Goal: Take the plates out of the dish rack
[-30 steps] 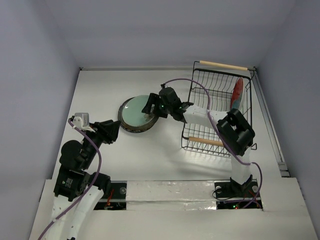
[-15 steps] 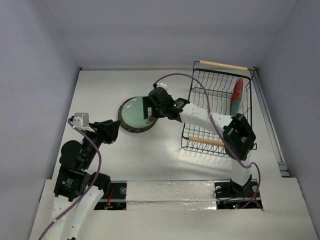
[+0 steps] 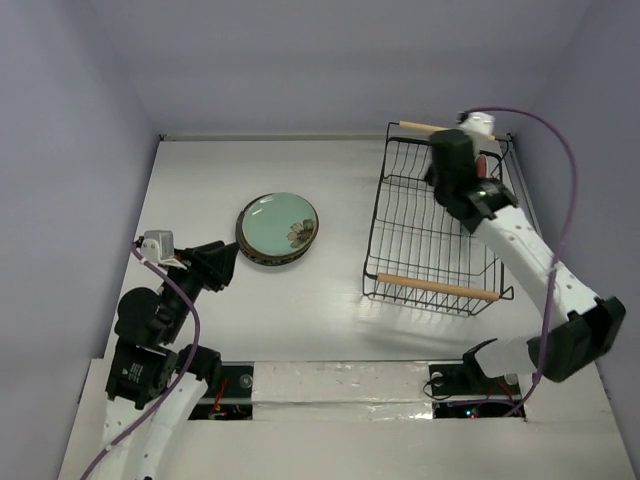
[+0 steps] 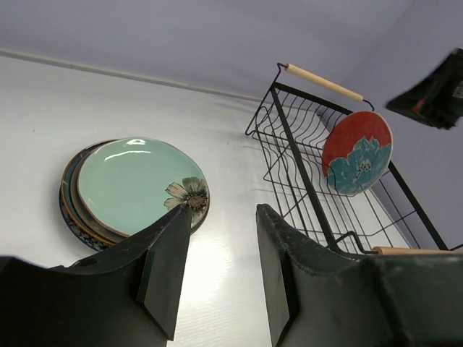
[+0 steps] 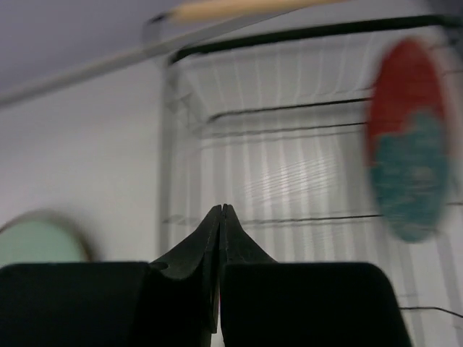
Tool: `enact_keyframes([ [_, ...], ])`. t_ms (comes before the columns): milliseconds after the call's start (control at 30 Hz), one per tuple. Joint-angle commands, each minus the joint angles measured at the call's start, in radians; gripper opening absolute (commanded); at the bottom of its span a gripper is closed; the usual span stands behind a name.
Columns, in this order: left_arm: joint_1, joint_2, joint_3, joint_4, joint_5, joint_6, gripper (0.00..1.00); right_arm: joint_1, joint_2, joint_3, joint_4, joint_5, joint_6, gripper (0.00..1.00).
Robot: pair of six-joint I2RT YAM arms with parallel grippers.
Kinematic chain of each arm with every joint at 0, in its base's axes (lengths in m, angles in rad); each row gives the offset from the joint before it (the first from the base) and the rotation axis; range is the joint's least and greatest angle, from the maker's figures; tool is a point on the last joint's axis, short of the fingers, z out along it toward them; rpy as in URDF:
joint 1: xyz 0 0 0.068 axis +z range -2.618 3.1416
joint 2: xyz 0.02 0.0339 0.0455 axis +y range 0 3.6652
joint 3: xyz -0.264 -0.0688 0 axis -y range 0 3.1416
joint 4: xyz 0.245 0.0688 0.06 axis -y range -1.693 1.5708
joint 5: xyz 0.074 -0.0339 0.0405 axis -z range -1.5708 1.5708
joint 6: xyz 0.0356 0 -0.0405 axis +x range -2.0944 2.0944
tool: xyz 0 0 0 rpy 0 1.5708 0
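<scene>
Two parted, empty jaws of the left gripper (image 4: 224,210) face a stack of three plates (image 3: 277,228) lying flat on the table (image 3: 200,180), and further right the red plate (image 4: 357,152) stands on edge in the rack (image 3: 435,286), over which the right gripper (image 5: 221,210) hovers, jaws clenched on nothing.

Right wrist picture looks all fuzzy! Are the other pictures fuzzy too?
Right wrist view: the dish rack and red plate are smeared, only the right gripper looks sharp. Left wrist view: crisp, with a glare patch on the pale green plate. Top external view: clear except for the motion-blurred right gripper and forearm, evenly lit, soft shadow by the rack.
</scene>
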Motion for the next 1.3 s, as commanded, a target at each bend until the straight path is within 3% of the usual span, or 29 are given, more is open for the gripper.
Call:
enact_keyframes([
  [0, -0.004, -0.027, -0.008, 0.051, 0.014, 0.002, 0.38, -0.188, -0.101, -0.095, -0.024, 0.173, -0.021, 0.05],
  [33, -0.004, -0.032, -0.008, 0.050, 0.012, 0.002, 0.38, -0.220, -0.113, -0.135, -0.015, 0.176, -0.027, 0.14],
  [67, -0.004, -0.039, -0.008, 0.050, 0.011, 0.000, 0.38, -0.264, -0.124, -0.154, 0.001, 0.165, -0.041, 0.33],
  [100, -0.004, -0.044, -0.006, 0.050, 0.009, 0.000, 0.38, -0.282, -0.127, -0.165, 0.014, 0.153, -0.061, 0.73],
  [133, -0.014, -0.046, -0.006, 0.048, 0.006, 0.000, 0.38, -0.297, -0.120, -0.172, 0.021, 0.144, -0.069, 0.82],
  [200, -0.024, -0.050, -0.006, 0.047, 0.003, 0.000, 0.38, -0.343, -0.075, -0.160, 0.013, 0.121, -0.087, 0.87],
  [567, -0.043, -0.069, -0.003, 0.042, -0.014, 0.000, 0.39, -0.430, 0.144, -0.034, -0.061, 0.156, -0.171, 0.80],
  [667, -0.043, -0.067, -0.003, 0.039, -0.012, 0.000, 0.39, -0.441, 0.179, -0.002, -0.062, 0.151, -0.193, 0.69],
  [700, -0.043, -0.069, -0.003, 0.039, -0.014, 0.000, 0.39, -0.441, 0.201, 0.018, -0.068, 0.154, -0.205, 0.58],
  [800, -0.043, -0.069, -0.003, 0.039, -0.017, -0.001, 0.39, -0.441, 0.235, 0.050, -0.109, 0.189, -0.219, 0.39],
  [967, -0.043, -0.066, -0.003, 0.038, -0.017, -0.001, 0.39, -0.441, 0.200, 0.030, -0.133, 0.265, -0.246, 0.18],
  [1033, -0.043, -0.066, -0.002, 0.041, -0.017, -0.001, 0.39, -0.441, 0.169, 0.018, -0.120, 0.278, -0.277, 0.04],
  [1067, -0.043, -0.064, -0.003, 0.039, -0.017, -0.001, 0.39, -0.441, 0.164, 0.022, -0.127, 0.283, -0.279, 0.00],
  [1267, -0.043, -0.050, -0.003, 0.038, -0.018, -0.003, 0.39, -0.431, 0.101, 0.055, -0.153, 0.283, -0.294, 0.00],
])
